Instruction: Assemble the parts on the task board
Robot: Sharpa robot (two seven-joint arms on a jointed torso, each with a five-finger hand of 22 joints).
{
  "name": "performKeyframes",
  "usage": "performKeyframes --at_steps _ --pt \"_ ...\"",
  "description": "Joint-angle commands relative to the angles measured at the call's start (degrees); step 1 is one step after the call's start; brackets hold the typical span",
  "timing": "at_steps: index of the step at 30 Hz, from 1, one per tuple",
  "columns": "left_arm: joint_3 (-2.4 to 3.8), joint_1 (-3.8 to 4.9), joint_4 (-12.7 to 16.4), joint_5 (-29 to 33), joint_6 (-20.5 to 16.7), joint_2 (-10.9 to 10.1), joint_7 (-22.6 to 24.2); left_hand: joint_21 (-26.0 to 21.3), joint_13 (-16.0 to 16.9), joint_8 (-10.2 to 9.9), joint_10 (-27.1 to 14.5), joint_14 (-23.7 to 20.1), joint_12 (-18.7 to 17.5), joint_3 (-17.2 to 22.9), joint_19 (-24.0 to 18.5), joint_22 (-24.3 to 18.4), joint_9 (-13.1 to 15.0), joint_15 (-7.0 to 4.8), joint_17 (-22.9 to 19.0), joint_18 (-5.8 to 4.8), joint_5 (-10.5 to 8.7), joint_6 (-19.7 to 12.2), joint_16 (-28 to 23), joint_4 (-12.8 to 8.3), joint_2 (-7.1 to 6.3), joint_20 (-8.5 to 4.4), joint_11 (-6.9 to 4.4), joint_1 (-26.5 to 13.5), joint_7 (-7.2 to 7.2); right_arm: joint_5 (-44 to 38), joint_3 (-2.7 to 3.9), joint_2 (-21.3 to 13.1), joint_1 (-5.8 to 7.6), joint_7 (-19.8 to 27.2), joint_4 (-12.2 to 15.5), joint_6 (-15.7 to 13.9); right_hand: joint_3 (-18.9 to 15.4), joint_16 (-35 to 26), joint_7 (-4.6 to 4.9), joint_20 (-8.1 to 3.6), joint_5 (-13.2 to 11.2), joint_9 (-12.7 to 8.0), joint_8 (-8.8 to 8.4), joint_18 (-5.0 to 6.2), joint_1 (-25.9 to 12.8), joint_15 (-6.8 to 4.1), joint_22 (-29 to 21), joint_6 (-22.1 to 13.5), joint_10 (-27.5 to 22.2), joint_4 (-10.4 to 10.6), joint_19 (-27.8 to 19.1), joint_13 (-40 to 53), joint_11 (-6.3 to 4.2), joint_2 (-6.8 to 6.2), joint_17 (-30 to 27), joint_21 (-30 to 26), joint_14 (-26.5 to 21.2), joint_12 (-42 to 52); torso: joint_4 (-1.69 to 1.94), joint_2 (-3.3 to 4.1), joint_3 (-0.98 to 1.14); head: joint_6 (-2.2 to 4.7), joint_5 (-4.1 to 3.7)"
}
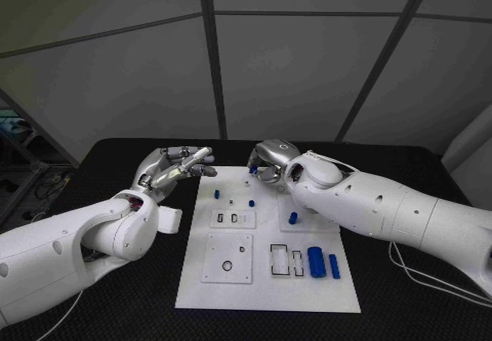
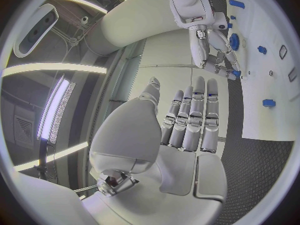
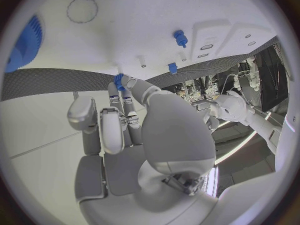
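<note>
You have one white task board (image 1: 269, 288) on the black tabletop (image 1: 410, 170), and in the head view you can count six blue parts on it: two larger ones (image 1: 317, 262) side by side near its right edge, four small ones further up. The right robot hand (image 1: 269, 162) hangs over the board's far end, pinching a small blue part (image 3: 119, 80), which the right wrist view shows at its fingertips. The left robot hand (image 1: 176, 167) sits just off the board's far left corner, fingers straight and apart, holding nothing.
</note>
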Motion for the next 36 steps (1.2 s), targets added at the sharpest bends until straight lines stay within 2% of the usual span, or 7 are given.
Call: performKeyframes --at_steps 1,13,16,21,30,36 --pt "0.09 0.16 0.19 -0.4 0.71 0.09 0.27 -0.21 -0.03 -0.2 -0.33 -0.41 -0.28 0.02 -0.44 -0.08 -0.05 -0.08 0.07 -0.17 -0.33 -0.12 -0.33 -0.39 0.44 0.05 -0.12 -0.33 0.47 0.02 0.04 0.41 0.12 0.46 -0.6 0.83 0.3 0.2 0.2 0.06 0.31 -0.05 -0.36 -0.99 0.15 0.07 -0.07 -0.05 1.05 -0.01 -0.34 0.08 -0.91 -0.35 -0.02 0.32 2.66 0.13 0.07 0.0 0.0 -0.1 0.01" --pt "0.14 0.37 0.28 -0.4 0.77 0.21 0.22 -0.21 -0.03 -0.2 -0.33 -0.41 -0.28 0.02 -0.44 -0.08 -0.05 -0.08 0.07 -0.17 -0.33 -0.12 -0.33 -0.39 0.44 0.05 -0.12 -0.33 0.47 0.02 0.04 2.07 0.12 0.38 -3.3 1.87 0.3 0.18 0.25 0.15 0.27 -0.06 -0.51 -0.95 -0.06 0.16 -0.21 -0.2 0.9 0.12 -0.54 0.07 -0.83 -0.38 -0.11 0.29 2.62 -0.08 0.1 0.12 0.01 -0.25 0.22" --pt "0.15 0.43 0.26 -0.4 0.78 0.23 0.21 -0.21 -0.03 -0.2 -0.33 -0.41 -0.28 0.02 -0.44 -0.08 -0.05 -0.08 0.07 -0.17 -0.33 -0.12 -0.33 -0.39 0.44 0.05 -0.12 -0.33 0.47 0.02 0.03 2.36 0.12 0.47 -3.69 2.26 0.3 0.16 0.27 0.18 0.25 -0.07 -0.57 -0.94 -0.13 0.19 -0.24 -0.27 0.83 0.16 -0.59 0.06 -0.81 -0.4 -0.17 0.28 2.61 -0.16 -0.04 0.11 0.03 -0.37 0.34" --pt "0.16 0.56 0.26 -0.4 0.79 0.33 0.2 -0.24 -0.03 -0.26 -0.36 -0.47 -0.31 -0.01 -0.52 -0.11 -0.05 -0.06 0.09 -0.17 -0.33 -0.13 -0.41 -0.45 0.47 0.08 -0.11 -0.35 0.48 0.02 0.03 2.96 0.12 0.62 -4.32 3.01 0.28 0.16 0.29 0.23 0.21 -0.08 -0.67 -0.91 -0.25 0.23 -0.34 -0.38 0.72 0.22 -0.73 0.06 -0.77 -0.44 -0.22 0.24 2.59 -0.29 0.03 0.14 0.03 -0.51 0.31" --pt "0.16 0.73 0.18 -0.4 0.8 0.34 0.14 -0.24 -0.03 -0.26 -0.36 -0.47 -0.31 -0.01 -0.52 -0.11 -0.05 -0.06 0.09 -0.17 -0.33 -0.13 -0.41 -0.45 0.47 0.08 -0.11 -0.35 0.48 0.02 0.02 3.39 0.12 0.72 -5.07 3.75 0.25 0.09 0.53 0.51 0.0 -0.26 -1.44 -0.88 -0.85 0.53 -0.4 -1.44 -0.32 0.53 -1.04 -0.1 -0.43 -0.8 -0.52 0.26 2.48 -1.09 -0.01 0.12 0.02 -0.7 0.35" --pt "0.16 0.8 0.11 -0.4 0.79 0.3 0.08 -0.24 -0.03 -0.26 -0.36 -0.47 -0.31 -0.01 -0.52 -0.11 -0.05 -0.06 0.09 -0.17 -0.33 -0.13 -0.41 -0.45 0.47 0.08 -0.11 -0.35 0.48 0.03 0.02 2.96 0.12 0.76 -4.42 4.42 0.29 0.12 0.52 0.54 0.01 -0.24 -1.45 -0.88 -0.83 0.54 -0.38 -1.42 -0.28 0.54 -1.05 -0.08 -0.45 -0.76 -0.47 0.28 2.48 -1.07 -0.03 0.13 0.04 -0.79 0.46"
